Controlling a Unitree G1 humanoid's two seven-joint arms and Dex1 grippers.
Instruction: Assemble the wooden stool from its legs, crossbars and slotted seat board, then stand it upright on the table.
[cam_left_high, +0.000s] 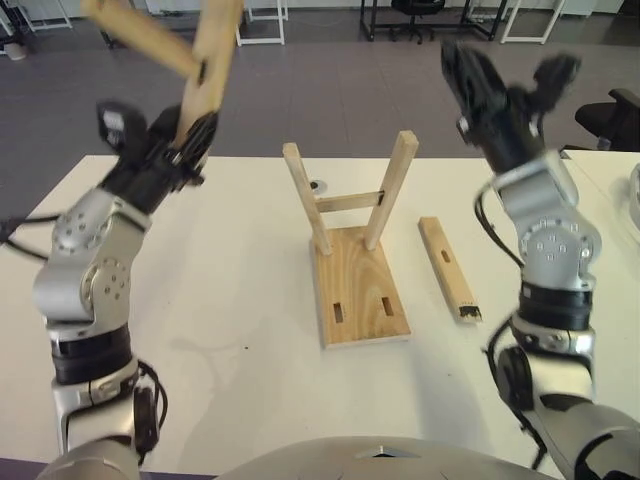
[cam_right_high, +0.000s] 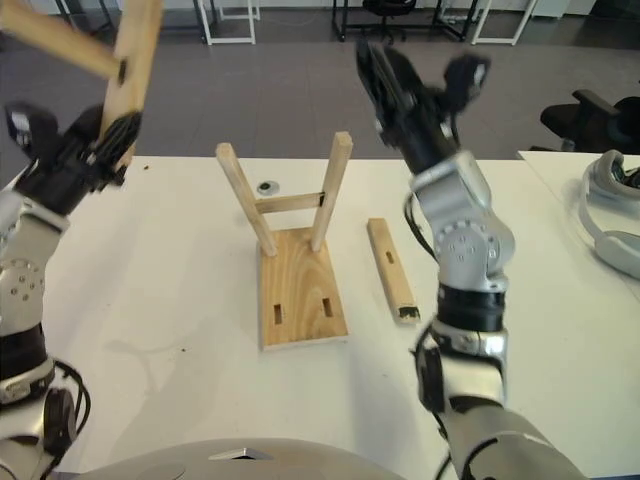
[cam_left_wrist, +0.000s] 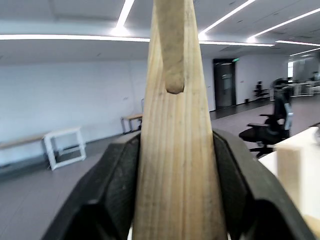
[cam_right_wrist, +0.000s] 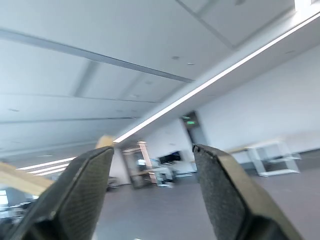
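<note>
Wooden seat board (cam_left_high: 362, 290) lay flat on the white table (cam_left_high: 230, 290), underside up, so that its slots faced the arms. Two legs (cam_left_high: 306, 197) (cam_left_high: 391, 190) stood in the far pair of slots, leaning a little and tied to each other by a crossbar (cam_left_high: 349, 202). That half looked finished. The near pair of slots (cam_left_high: 339, 312) was open, which is probably why the board was left upside down: the second pair of legs has to drop in from above.

Just beside the board, on the robot's right, a loose leg (cam_left_high: 449, 268) lay on the tabletop, apart from the board and parallel to its long edge. It seemed parked within easy reach of the right arm.

The left gripper (cam_left_high: 190, 140) was raised well above the table on the robot's left, its fingers (cam_left_wrist: 115, 185) pinching the lower end of another leg (cam_left_high: 212, 60). A second crossbar (cam_left_high: 140, 35) was plugged into that leg's mortise and stuck out to the side. Holding the piece high and clear likely kept the bar from knocking the standing legs.

The right gripper (cam_left_high: 510, 72) was also lifted, above the table's far right, with its fingers (cam_right_wrist: 75, 195) partly open and nothing between them. My reading is that it was about to take hold of the leg that the left gripper held.
</note>
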